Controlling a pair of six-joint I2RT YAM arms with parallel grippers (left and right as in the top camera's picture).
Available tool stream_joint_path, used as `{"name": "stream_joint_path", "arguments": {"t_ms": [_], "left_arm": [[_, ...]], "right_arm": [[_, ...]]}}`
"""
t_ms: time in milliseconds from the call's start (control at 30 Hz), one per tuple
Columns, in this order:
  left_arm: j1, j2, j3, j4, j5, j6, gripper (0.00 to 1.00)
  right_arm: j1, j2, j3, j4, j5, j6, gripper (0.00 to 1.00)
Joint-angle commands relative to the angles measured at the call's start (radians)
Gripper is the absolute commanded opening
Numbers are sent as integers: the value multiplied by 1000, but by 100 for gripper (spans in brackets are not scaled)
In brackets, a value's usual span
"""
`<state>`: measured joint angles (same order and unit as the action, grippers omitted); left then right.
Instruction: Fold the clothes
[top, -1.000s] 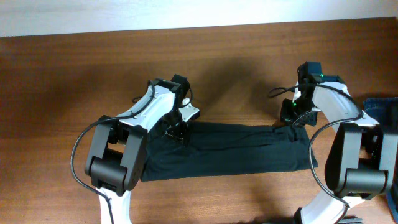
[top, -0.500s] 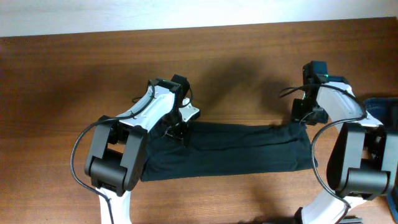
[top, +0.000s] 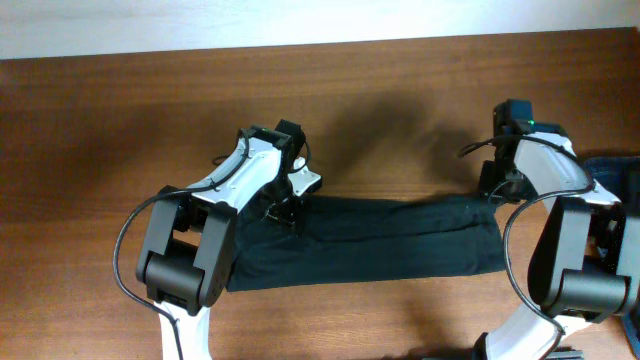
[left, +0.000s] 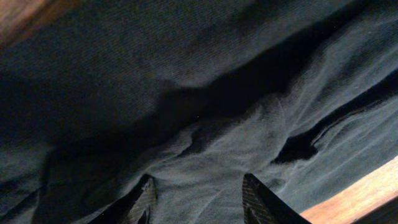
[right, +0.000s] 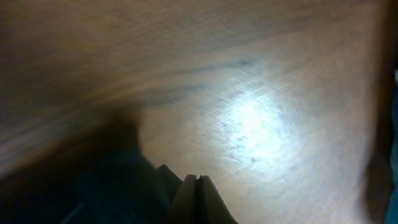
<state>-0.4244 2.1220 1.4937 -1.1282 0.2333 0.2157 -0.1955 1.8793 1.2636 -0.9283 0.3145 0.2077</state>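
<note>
The black T-shirt (top: 380, 240) lies as a long folded strip across the wooden table (top: 400, 110); no logo shows. My left gripper (top: 285, 215) is down on the strip's upper left part. In the left wrist view its fingers (left: 198, 186) are apart with wrinkled black fabric (left: 186, 93) between and under them. My right gripper (top: 493, 190) is at the strip's upper right corner. In the right wrist view its fingers (right: 198, 180) are pressed together, with dark fabric (right: 106, 186) just to their left over bare wood.
A blue denim garment (top: 612, 170) lies at the right edge of the table, just beyond my right arm. Bare wood stretches behind the shirt towards the white wall (top: 300, 20) and to the left.
My right gripper has moved to the right, but the shirt's right end has stayed about where it was. My left gripper has stayed in place.
</note>
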Motion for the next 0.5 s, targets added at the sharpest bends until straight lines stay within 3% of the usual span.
{"name": "stream_joint_path", "arguments": {"t_ms": [0,133,233,467], "left_arm": [[3,-11,-22,-2,-21,-6,45],[3,-11,-22,-1,-39,-6,46],[3,-11,-22,-1,-43,-6,46],[3,-11,-22,-1,-50,-6,46]], "right_arm": [[-40,-21,-16,-29,46,37,4],[-81,-21,-17,-59,45,45,4],[-111,-21,-17,-67,7,44,20],[-151,-21,-16,-113,-16,67,27]]}}
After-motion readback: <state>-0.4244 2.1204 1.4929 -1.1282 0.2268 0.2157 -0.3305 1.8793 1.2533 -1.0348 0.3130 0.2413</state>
